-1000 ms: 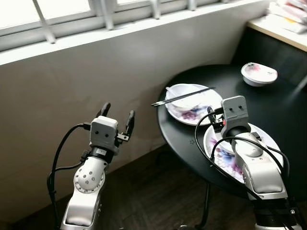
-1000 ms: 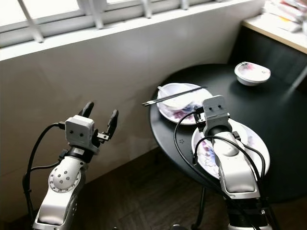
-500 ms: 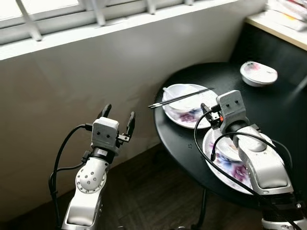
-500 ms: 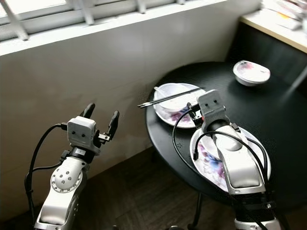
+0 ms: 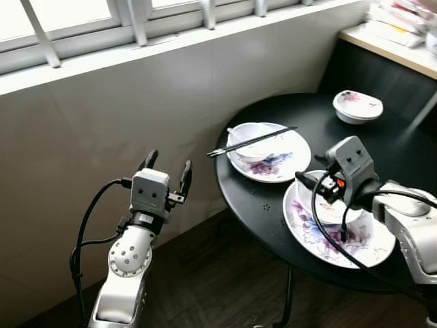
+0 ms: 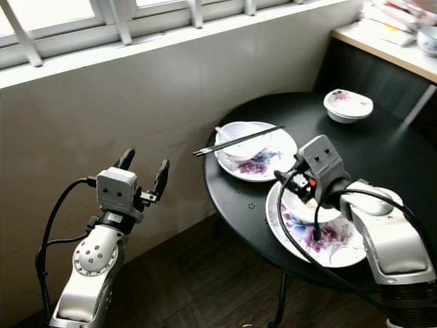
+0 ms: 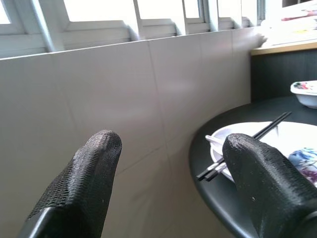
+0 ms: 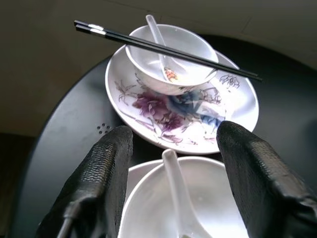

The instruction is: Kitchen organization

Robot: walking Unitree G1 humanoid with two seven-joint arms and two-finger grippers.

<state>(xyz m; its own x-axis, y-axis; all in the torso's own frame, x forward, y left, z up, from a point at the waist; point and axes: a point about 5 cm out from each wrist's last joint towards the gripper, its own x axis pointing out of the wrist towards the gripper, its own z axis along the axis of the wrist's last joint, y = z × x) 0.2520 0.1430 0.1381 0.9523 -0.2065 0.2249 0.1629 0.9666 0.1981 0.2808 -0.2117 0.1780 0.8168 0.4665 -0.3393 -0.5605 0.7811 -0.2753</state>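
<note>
Right now the near bowl (image 8: 183,208) sits on a big flowered plate (image 5: 341,236) at the front of the round black counter (image 5: 273,205), and a white spoon (image 8: 176,191) lies inside the bowl. The right pincer (image 8: 173,163) hangs just above this bowl with its two black fingers (image 8: 106,183) spread apart, one on each side, not holding anything. Behind it is a second flowered plate (image 8: 198,114) with another bowl (image 8: 171,59) on it, and that bowl has its own spoon and a pair of black chopsticks (image 8: 163,47) lying across its top. One end of the chopsticks pokes out past the edge of the counter. A small bowl (image 5: 358,106) sits far back, well apart from the rest. The left pincer (image 5: 166,176) is up in front of the wall, away from the counter, with its fingers apart and empty. Things could go wrong if the right pincer comes down too fast. It could bump the spoon and flip it out, or pinch the smooth bowl rim badly so the bowl slips and cracks on the plate. If the arm swings forward, it might knock the chopsticks, and they could roll off onto the floor.
</note>
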